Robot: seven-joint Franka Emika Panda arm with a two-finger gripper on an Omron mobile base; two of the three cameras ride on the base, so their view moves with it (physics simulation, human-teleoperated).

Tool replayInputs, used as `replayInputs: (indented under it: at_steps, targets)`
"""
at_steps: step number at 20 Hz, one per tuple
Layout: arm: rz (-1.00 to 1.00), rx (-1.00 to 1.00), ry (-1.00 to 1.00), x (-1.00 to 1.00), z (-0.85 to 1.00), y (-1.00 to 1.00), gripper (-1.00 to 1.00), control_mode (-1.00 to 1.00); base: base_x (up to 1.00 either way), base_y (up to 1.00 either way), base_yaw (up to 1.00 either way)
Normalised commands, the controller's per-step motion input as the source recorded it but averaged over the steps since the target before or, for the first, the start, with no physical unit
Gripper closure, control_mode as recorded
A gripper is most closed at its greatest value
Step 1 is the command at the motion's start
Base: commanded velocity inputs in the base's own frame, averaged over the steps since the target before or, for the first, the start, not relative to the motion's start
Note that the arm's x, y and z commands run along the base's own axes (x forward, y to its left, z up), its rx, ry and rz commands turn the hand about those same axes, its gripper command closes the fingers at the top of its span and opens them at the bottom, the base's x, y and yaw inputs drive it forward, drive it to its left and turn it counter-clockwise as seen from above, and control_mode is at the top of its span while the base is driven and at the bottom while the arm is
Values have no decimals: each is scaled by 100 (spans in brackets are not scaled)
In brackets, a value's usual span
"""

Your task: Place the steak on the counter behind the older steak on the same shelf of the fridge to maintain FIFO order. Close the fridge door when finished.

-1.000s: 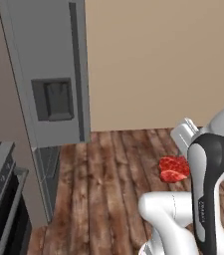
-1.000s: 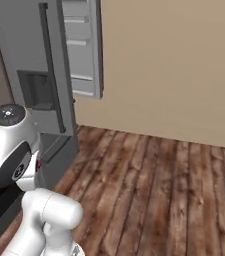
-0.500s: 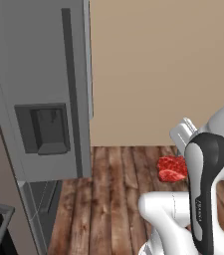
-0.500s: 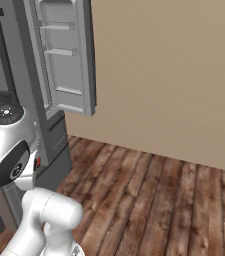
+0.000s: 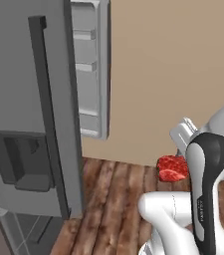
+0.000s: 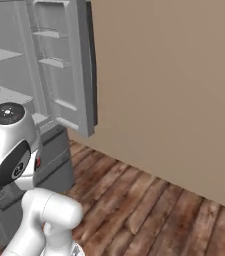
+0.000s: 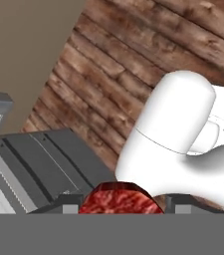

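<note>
A kitchen of dark wooden floorboards (image 6: 149,205) and a plain beige wall (image 6: 174,85), with the tall grey fridge (image 5: 29,124) standing at the left, one door (image 6: 66,65) swung open to show pale door racks. The jaws (image 7: 121,204) are closed on the steak (image 5: 172,168), which sits between the two dark finger tips (image 7: 68,203) in the hand view and hangs in the air above the floor, well apart from the fridge. In the left base view the steak's longer side runs roughly level, left to right, with its rounded end toward the fridge; how it tilts is hard to tell. The hand is carried at about the height of the arm's elbow, with the white forearm folded back and a dark-banded link (image 5: 205,184) rising upright in front of it. The meat is bright red with paler marbling and an irregular rounded outline.
</note>
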Motion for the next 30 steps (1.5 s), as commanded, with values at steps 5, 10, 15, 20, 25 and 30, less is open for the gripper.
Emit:
replayInputs:
  at_steps: [5, 10, 15, 20, 25, 30]
  targets:
    - [0, 0, 0, 0, 0, 0, 100, 100, 65, -45, 45]
    - [0, 0, 0, 0, 0, 0, 100, 100, 61, -14, 55]
    - [0, 0, 0, 0, 0, 0, 100, 100, 24, -23, 61]
    - [0, 0, 0, 0, 0, 0, 100, 100, 35, -45, 64]
    - [0, 0, 0, 0, 0, 0, 100, 100, 58, -73, 53]
    - [0, 0, 0, 0, 0, 0, 100, 100, 66, -65, 39]
